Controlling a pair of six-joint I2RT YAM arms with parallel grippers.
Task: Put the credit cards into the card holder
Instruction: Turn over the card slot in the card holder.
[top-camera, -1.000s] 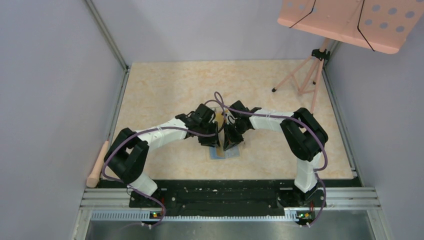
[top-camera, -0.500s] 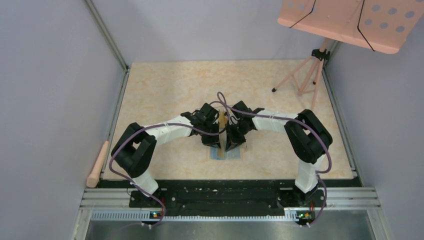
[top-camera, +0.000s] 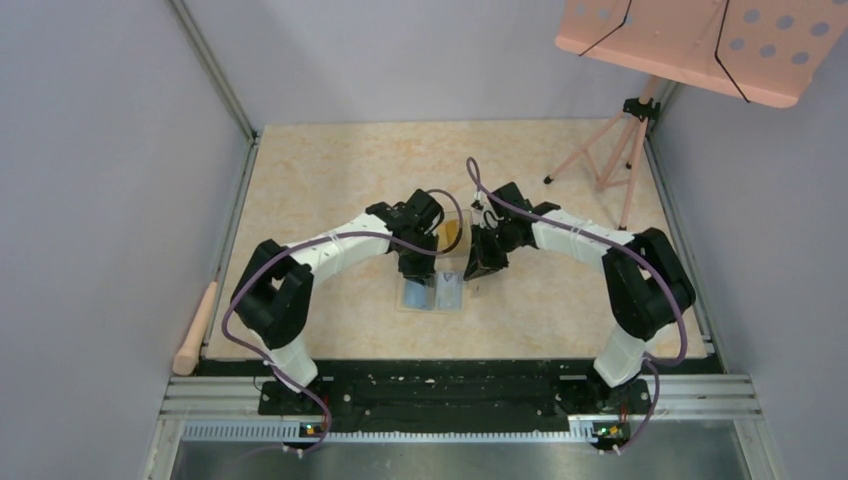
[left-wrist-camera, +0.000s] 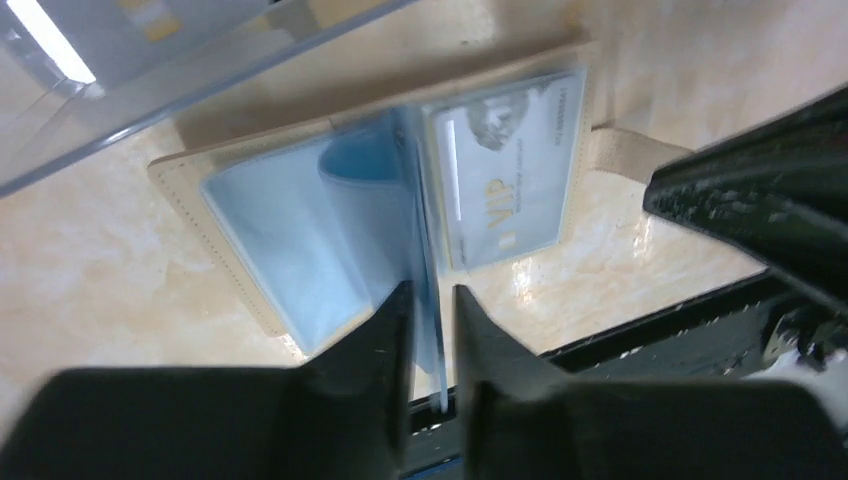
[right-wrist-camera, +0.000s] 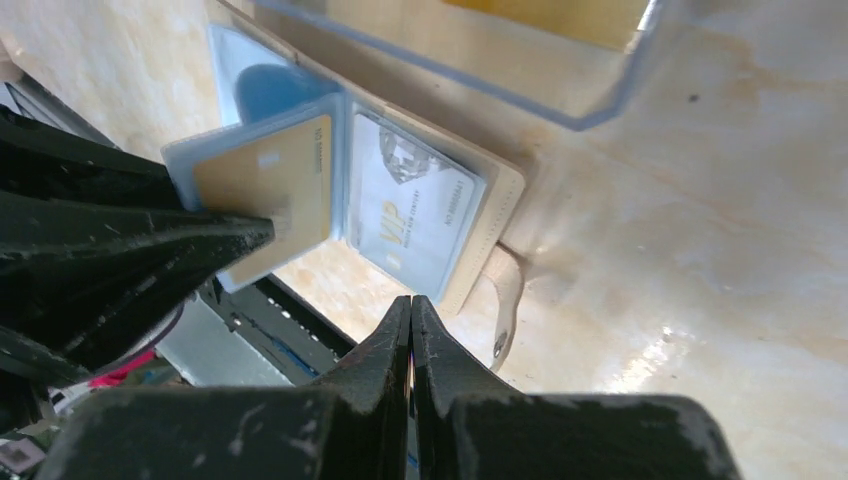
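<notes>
Right gripper (right-wrist-camera: 411, 335) has drawn back toward 1 o'clock, jaws pressed together and empty. Clear box (top-camera: 455, 236) sits at 12 o'clock of the open card holder (top-camera: 433, 294), mid-table. Left gripper (left-wrist-camera: 432, 325), nearly closed, pinches a blue sleeve (left-wrist-camera: 424, 240) carrying a gold credit card (right-wrist-camera: 262, 200); it should probably hold that leaf steady without creasing it.

Beige-tan folding card holder (left-wrist-camera: 270, 230) lies open on the tabletop (left-wrist-camera: 100, 300).
Silver VIP card (left-wrist-camera: 510, 165) in its right blue sleeve; golden card (right-wrist-camera: 265, 190) in the raised middle leaf.
</notes>
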